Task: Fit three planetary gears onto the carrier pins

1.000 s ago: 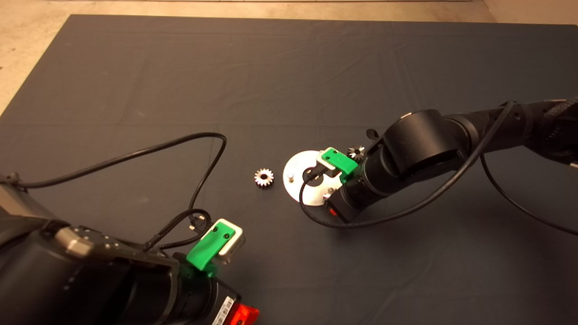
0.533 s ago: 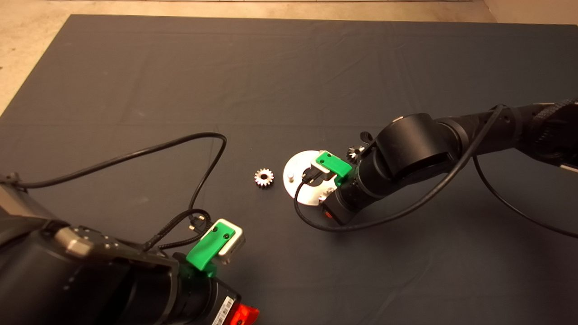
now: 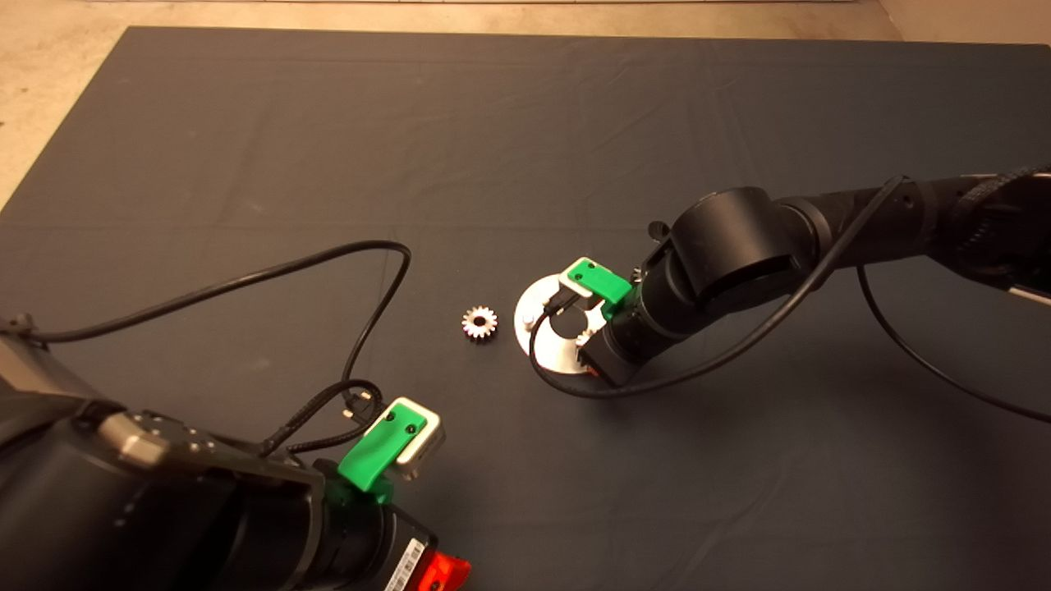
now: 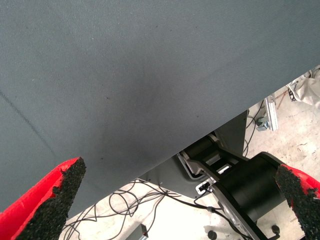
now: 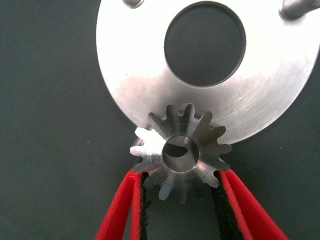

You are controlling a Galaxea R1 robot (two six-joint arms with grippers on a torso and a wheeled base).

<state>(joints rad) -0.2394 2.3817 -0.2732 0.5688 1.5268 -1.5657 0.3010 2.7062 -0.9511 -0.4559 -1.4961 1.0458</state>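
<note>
While my left pincer (image 4: 175, 200) waits open near the desk's (image 3: 525, 123) front-left corner, my right pincer (image 5: 181, 200) grips a small shiny toothed gear (image 5: 181, 152) over the flat round silver disc's (image 5: 265, 95) rim, mid-desk on the dark grey mat (image 3: 246, 164).

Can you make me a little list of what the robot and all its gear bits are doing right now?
right claw: shut on a gear, holding it over a pin on the disc
pin under gear: partly seen through the gear's hole, off-centre
other pins: two, both bare
loose gear: flat on the mat, beside the disc, apart from it
third gear: mostly hidden behind the right arm
left claw: open, parked at the mat's lower left edge
</note>
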